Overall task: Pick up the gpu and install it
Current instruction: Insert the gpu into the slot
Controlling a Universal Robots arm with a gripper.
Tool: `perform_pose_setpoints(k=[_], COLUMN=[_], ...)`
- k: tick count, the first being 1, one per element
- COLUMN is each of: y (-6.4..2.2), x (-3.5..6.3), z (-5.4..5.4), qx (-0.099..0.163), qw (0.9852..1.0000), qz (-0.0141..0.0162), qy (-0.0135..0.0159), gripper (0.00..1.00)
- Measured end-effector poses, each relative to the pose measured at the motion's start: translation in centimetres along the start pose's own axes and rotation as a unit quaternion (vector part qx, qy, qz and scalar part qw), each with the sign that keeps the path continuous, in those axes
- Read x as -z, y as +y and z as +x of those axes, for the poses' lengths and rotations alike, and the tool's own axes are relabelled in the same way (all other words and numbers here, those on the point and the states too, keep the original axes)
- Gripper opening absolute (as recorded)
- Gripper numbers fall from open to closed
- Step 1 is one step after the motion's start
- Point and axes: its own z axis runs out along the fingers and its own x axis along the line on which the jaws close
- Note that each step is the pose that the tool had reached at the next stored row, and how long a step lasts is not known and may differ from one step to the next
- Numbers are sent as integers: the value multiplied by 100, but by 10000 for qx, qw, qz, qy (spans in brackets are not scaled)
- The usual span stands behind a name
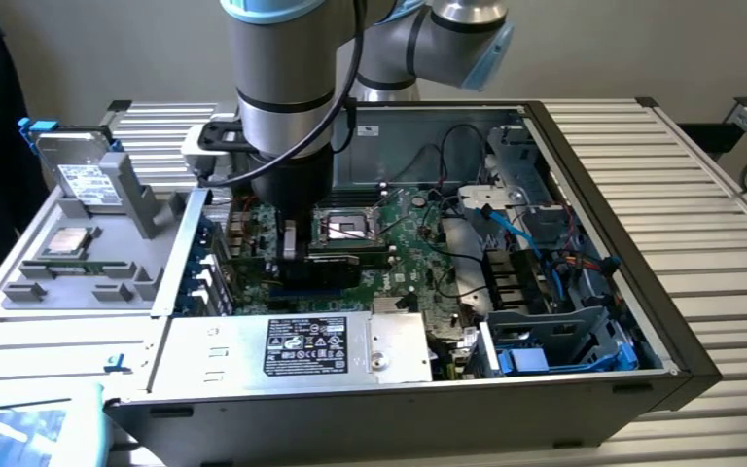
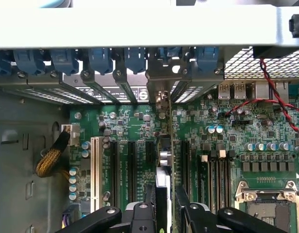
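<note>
Case edges: we see the open case lying on the slatted table, its upper face open, its walls standing around the motherboard.
Near wall: the power supply sits along the case's near edge, close to the arm's working spot.
Gpu: the gpu stands on edge over the motherboard's expansion slots. Its bracket end reaches the rear wall of the case under the row of blue clips.
Seating: we cannot tell whether the card's edge is fully down in its slot.
Side room: bare black slots lie just beside the card on both sides. A white slot lies further off one way and the CPU socket the other.
Loose wires: a red-and-black pair runs near the rear ports, apart from the card.
Gripper: the gripper is part closed, one finger pressed on each face of the gpu.
Arm pose: the arm drops near vertical into the case, its wrist low over the board.
</note>
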Motion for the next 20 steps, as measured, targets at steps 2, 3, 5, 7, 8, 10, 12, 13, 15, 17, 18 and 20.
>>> perform_pose_setpoints(k=[2, 3, 5, 7, 8, 10, 12, 13, 15, 17, 18, 20], y=[0, -2, -5, -14, -19, -22, -23, -23, -23, -22, -22, -20], x=[0, 0, 0, 3, 3, 3, 4, 3, 3, 3, 3, 7], z=[0, 0, 0, 0, 1, 1, 2, 2, 3, 4, 3, 4], qx=[-40, -41, -44, -45, -45, -44, -44, -44, -44, -43, -43, -44], qw=[10000, 10000, 10000, 10000, 10000, 10000, 10000, 10000, 10000, 10000, 10000, 10000], qz=[0, 0, 0, -6, -9, -9, -9, -9, -10, -9, -9, -9], qy=[-2, -3, -3, -3, -2, -3, -3, -3, -3, -3, -2, -3], gripper=[27, 27, 27, 27, 27, 27, 27, 27, 27, 27, 27, 27])
